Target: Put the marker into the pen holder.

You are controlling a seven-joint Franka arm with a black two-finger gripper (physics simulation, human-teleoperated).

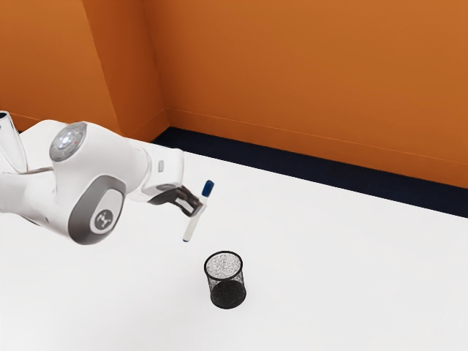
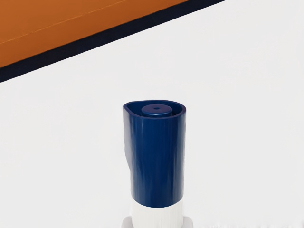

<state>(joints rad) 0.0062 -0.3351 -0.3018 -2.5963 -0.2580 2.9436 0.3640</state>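
Note:
In the exterior view my gripper (image 1: 196, 208) is shut on the marker (image 1: 190, 228), which has a white body and a blue cap. The marker leans, cap end up and towards the exterior view's right. Its lower tip hangs above and apart from the pen holder (image 1: 224, 282), a black mesh cup standing upright on the table. In the wrist view the blue-capped marker (image 2: 156, 161) rises from the lower edge, with grey fingertips (image 2: 188, 222) on both sides of its white body.
The white table (image 1: 351, 270) extends around the pen holder. Behind its far edge lie a dark floor strip (image 1: 292, 172) and an orange wall (image 1: 307, 73). A white cylindrical shape (image 1: 10, 143) stands at the exterior view's left edge.

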